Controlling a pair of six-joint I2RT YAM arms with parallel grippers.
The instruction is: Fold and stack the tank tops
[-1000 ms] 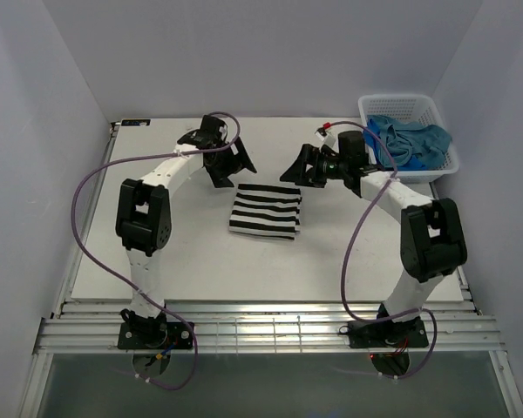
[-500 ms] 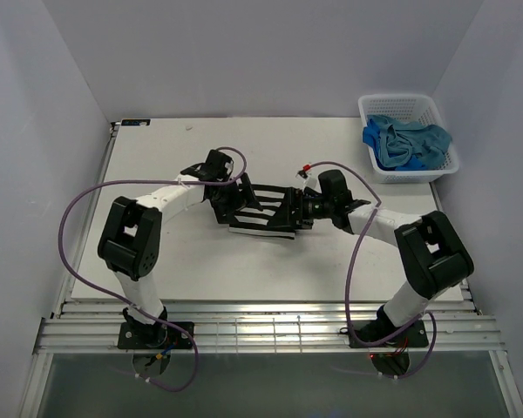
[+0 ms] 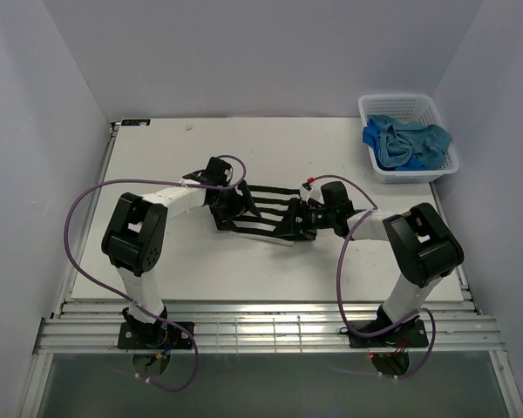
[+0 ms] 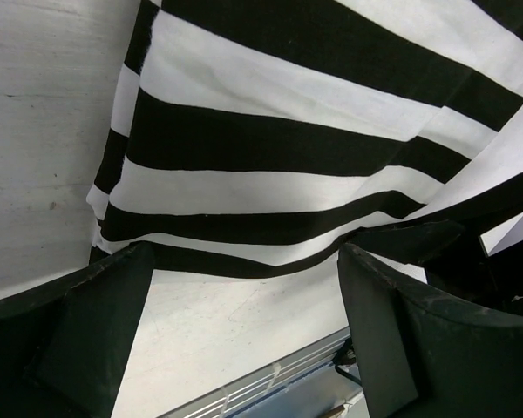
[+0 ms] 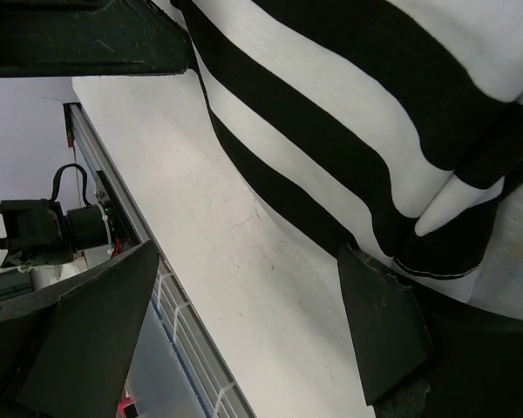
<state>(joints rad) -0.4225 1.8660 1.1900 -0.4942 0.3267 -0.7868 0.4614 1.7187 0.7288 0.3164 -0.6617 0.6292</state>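
Both the left gripper (image 4: pixel 244 266) and right gripper (image 5: pixel 248 261), jaws wide, cover the striped top (image 3: pixel 266 207) at its sides, while blue tops (image 3: pixel 406 139) bunch indistinctly in the far-right basket (image 3: pixel 399 99).

Overhead view: bright, even, diffuse light; flat white tabletop (image 3: pixel 244 270) near washed out, faint soft shadows beneath arms. Wrist views: black-and-white striped cloth top (image 4: pixel 288 174) sharp, high contrast; black left-gripper fingers (image 4: pixel 87 340) lower frame dark, slightly soft.
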